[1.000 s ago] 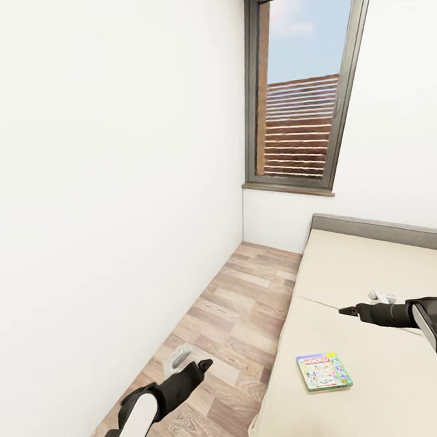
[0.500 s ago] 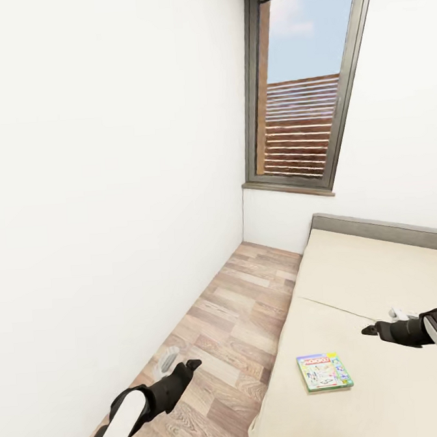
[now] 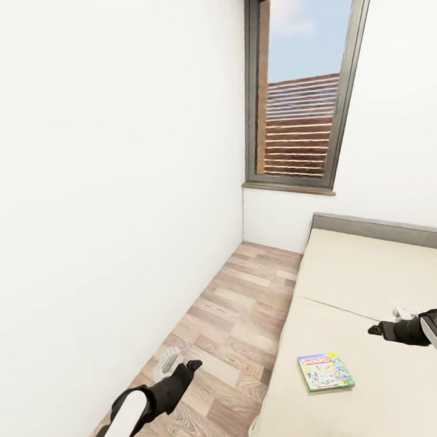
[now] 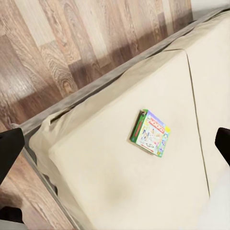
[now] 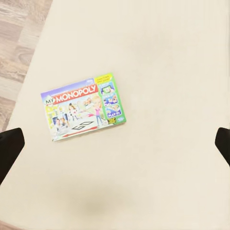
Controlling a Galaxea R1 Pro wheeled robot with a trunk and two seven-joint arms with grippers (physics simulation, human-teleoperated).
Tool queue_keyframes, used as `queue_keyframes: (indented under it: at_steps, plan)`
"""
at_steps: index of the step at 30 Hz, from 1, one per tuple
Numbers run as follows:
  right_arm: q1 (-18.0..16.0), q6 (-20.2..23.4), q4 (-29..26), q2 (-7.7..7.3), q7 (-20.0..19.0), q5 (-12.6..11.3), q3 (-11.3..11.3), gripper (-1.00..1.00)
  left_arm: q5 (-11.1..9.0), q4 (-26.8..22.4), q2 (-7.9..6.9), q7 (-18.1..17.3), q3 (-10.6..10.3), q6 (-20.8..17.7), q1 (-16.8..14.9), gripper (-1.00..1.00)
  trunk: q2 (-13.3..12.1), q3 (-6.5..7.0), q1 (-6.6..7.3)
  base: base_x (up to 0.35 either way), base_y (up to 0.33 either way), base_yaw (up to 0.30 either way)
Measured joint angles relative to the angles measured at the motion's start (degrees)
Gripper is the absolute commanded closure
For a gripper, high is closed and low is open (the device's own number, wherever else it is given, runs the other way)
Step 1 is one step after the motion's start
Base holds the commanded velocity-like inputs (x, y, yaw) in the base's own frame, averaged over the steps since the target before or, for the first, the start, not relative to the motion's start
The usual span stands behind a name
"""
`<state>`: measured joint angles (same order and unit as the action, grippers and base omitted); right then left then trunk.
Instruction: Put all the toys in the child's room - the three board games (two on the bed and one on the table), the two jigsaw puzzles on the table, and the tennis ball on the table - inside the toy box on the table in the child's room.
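Pictured beside the bed [image 3: 361, 391] in the child's room: one board game [image 3: 325, 371], a flat green-edged box with a colourful "MY MONOPOLY" lid, lay flat on the beige sheet near the mattress edge closest to the wood-plank floor [image 3: 232, 322]. Seen again from the left wrist [image 4: 151, 132] and, larger, from the right wrist [image 5: 85, 106], untouched by either arm. Hovered over the floor beside the bed frame, the left gripper [image 3: 168, 363], dark fingers apart and holding nothing; dark fingertips [image 4: 10, 148] stood wide at the edges of its wrist view. Hung above the sheet, well apart from the game, the right gripper [image 3: 404, 312], likewise spread wide and empty. Behind, a tall dark-framed window [image 3: 304, 88] in the white wall.
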<state>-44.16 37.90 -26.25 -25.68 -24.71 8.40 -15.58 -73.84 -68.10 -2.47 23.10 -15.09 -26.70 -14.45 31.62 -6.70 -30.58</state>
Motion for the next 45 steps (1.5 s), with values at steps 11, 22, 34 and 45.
queue_keyframes:
  at_steps: [11, 22, 34, 45]
  plan:
    - [-1.2, 0.5, 0.5, 0.14, 1.0, 0.0, -0.1, -1.0, 0.1, 0.4, 0.16, -0.3, -0.1, 0.0, 0.0, -1.0, 4.4, -1.98, -2.42, 0.0, 0.0, 0.0]
    - [-8.0, -2.7, 8.9, 2.13, 13.5, -0.2, -0.3, -1.0, 0.1, 0.4, 0.06, -0.4, -0.3, 0.0, 0.0, -1.0, 8.8, -3.97, -4.84, 0.0, 0.0, 0.0]
    - [-8.0, -16.0, 9.1, 2.86, 13.6, -0.2, -0.2, -1.0, 5.1, 0.4, 0.22, -0.3, -0.5, 0.3, 0.0, -1.0, 13.7, -6.13, -7.48, 0.0, 0.0, 0.0]
    - [-7.8, -26.0, 9.6, 3.28, 12.2, 0.0, 0.1, -1.0, 9.5, 0.4, 0.0, -0.6, -0.3, 1.8, 0.0, -1.0, 18.1, -8.11, -9.9, 0.0, 0.0, 0.0]
